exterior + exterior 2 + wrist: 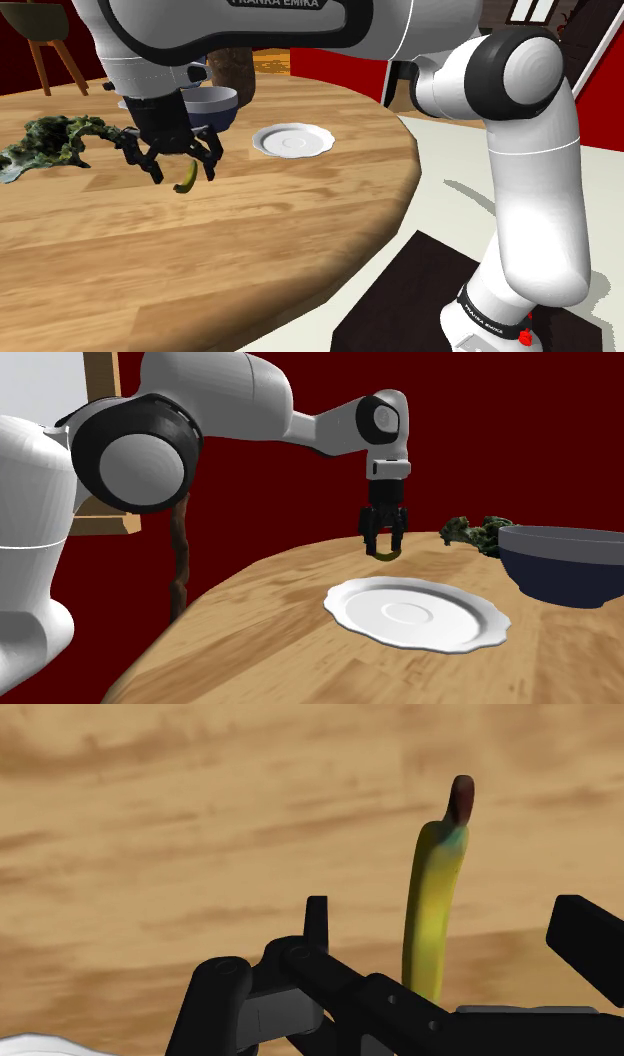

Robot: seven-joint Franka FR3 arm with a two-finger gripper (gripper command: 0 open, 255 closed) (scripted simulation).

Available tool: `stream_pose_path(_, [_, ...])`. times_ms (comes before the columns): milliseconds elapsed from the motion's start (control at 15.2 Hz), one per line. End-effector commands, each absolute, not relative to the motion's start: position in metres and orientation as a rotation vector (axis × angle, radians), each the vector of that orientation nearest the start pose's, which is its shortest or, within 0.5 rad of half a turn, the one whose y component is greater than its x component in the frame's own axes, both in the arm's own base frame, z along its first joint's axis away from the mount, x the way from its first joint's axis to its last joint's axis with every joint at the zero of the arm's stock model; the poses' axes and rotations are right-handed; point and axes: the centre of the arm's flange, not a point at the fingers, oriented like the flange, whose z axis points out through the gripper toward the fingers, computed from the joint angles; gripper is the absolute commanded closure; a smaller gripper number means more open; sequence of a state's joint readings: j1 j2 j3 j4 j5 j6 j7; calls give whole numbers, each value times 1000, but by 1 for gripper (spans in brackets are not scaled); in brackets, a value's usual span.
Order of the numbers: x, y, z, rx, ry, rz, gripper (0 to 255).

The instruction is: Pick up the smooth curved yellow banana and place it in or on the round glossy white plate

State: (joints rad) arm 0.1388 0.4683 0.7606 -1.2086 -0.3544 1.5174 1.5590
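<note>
The yellow banana (186, 177) with a brown tip is on the round wooden table (250, 250), at the shoulder view's left of the white plate (293, 140). My gripper (182, 175) is lowered over it, open, with a finger on each side. In the wrist view the banana (432, 914) stands between the fingers (316, 916) and touches neither one, so my gripper (445, 904) holds nothing. In the second exterior view my gripper (386, 552) and the banana (386, 556) are behind the scalloped plate (415, 614).
A dark blue bowl (210, 108) stands just behind the gripper and beside the plate, and it also appears as a bowl (565, 567) at the second exterior view's right. A clump of leafy greens (50, 145) lies farther left. The table's edge (400, 215) curves toward the stand.
</note>
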Motion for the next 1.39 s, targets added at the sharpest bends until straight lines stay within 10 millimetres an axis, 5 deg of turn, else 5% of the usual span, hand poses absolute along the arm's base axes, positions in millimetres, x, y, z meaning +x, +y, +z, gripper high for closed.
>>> stream_pose_path(0, [520,411,560,-2990,1127,-32,255])
stream_pose_path(594, [520,411,560,-2990,1127,-32,255])
stream_pose_path(1320, [520,411,618,-2990,1127,-32,255])
